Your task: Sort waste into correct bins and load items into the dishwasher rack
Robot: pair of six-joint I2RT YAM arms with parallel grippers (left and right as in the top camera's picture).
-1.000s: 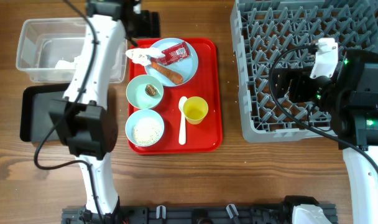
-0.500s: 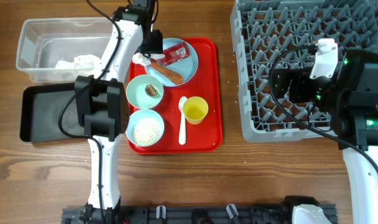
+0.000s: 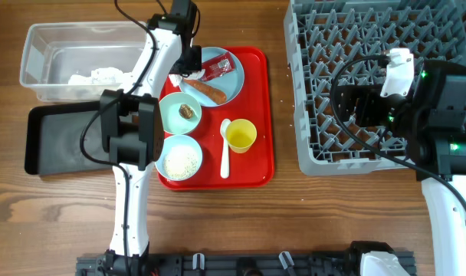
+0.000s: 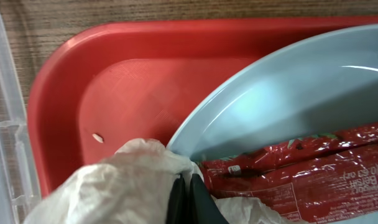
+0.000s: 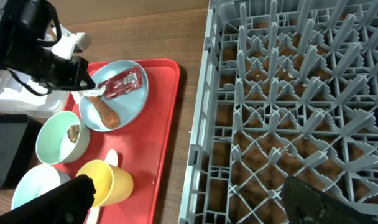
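Observation:
A crumpled white napkin (image 4: 114,183) lies at the left rim of the pale blue plate (image 3: 218,84), and my left gripper (image 3: 185,67) is shut on it, the black fingertips (image 4: 198,199) pressed together in the paper. A red wrapper (image 4: 301,168) and an orange sausage piece (image 3: 207,91) lie on the plate. One mint bowl (image 3: 170,115) holds a brown lump, the other (image 3: 165,162) holds rice. A yellow cup (image 3: 241,136) and a white spoon (image 3: 224,149) lie beside them. My right gripper (image 5: 195,205) hangs open over the grey dishwasher rack (image 3: 371,46).
All the dishes rest on a flat red tray (image 3: 257,100). At the far left stands the clear tub (image 3: 41,46) with a white napkin (image 3: 95,77) inside. The black tray (image 3: 60,142) lies in front of it. My left arm stretches over the red tray's left side.
My left arm came down from above the plate's left rim. Its jaws went from wide open to shut on the napkin. The right arm stayed still.

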